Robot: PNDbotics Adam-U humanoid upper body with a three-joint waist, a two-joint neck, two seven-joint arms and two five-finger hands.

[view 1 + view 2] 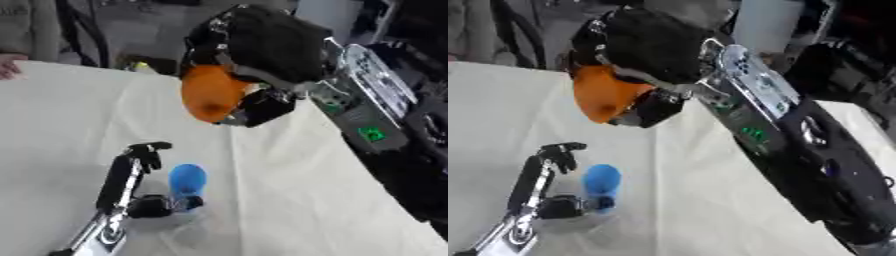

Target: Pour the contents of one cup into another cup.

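No writing is readable; the right hand [262, 60] grips an orange cup [210, 92], the left hand [140, 185] is open beside a blue cup [186, 182].

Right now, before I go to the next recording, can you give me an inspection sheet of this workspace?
Surface: table under a pale cloth, lying askew in both views.
Job's things: orange cup raised above the table and tilted over; blue cup upright on the cloth below and to its left. Contents not visible.
Clutter: nothing seen on the cloth.
Hands: right hand curled round the orange cup; left hand at the blue cup, thumb and fingers open beside it.
Cables: dark cables behind the far edge.
Surroundings: a person's hand resting on the far left corner, away from the cups; dark equipment to the right.
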